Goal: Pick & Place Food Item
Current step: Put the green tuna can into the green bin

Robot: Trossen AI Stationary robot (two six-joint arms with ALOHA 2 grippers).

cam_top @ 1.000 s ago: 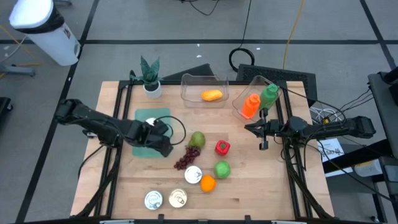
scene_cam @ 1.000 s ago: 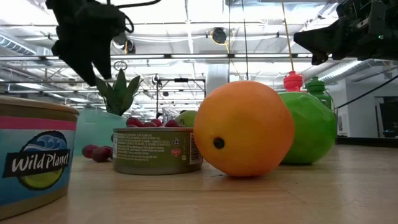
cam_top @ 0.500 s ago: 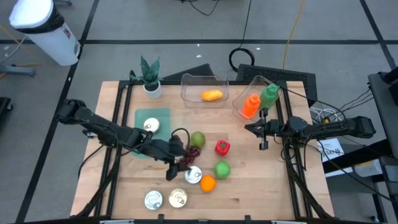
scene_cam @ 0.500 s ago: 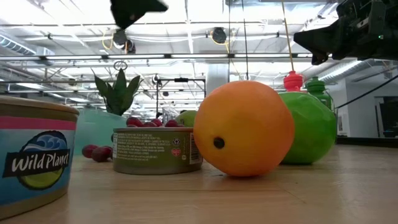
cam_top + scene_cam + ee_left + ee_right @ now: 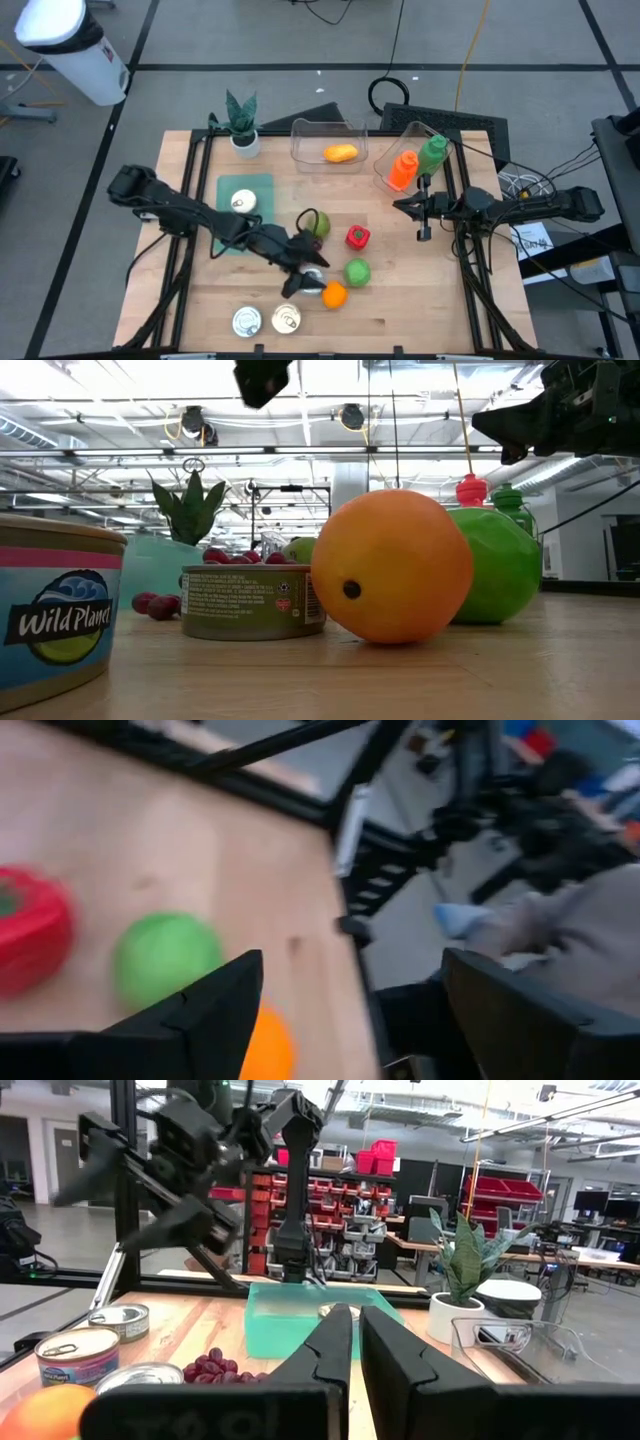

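Two arms share the wooden table (image 5: 400, 310). The left gripper (image 5: 300, 282) sits at lower centre of the high view, its arm stretched in from the left edge, and it hovers over the small tin (image 5: 311, 281) just above the orange (image 5: 334, 295). Its fingers (image 5: 200, 1010) stand spread apart with nothing between them; past them the left wrist view shows the orange (image 5: 268, 1048), the green apple (image 5: 165, 958) and the red pepper (image 5: 30, 940) on the wood. The right gripper (image 5: 424, 208) waits at right of centre in the high view, level with the pepper (image 5: 357, 237), its fingers (image 5: 330, 1342) pressed together and empty.

In the high view the apple (image 5: 357, 272) lies just right of the orange, and a green pear (image 5: 318, 223) lies just left of the pepper. Two more tins (image 5: 266, 320) stand at the lower edge. A clear bin (image 5: 329, 143) at upper centre holds a yellow-orange fruit (image 5: 340, 153). In the low view the orange (image 5: 392, 567) fills the centre, with a tin (image 5: 252, 602) on its left.
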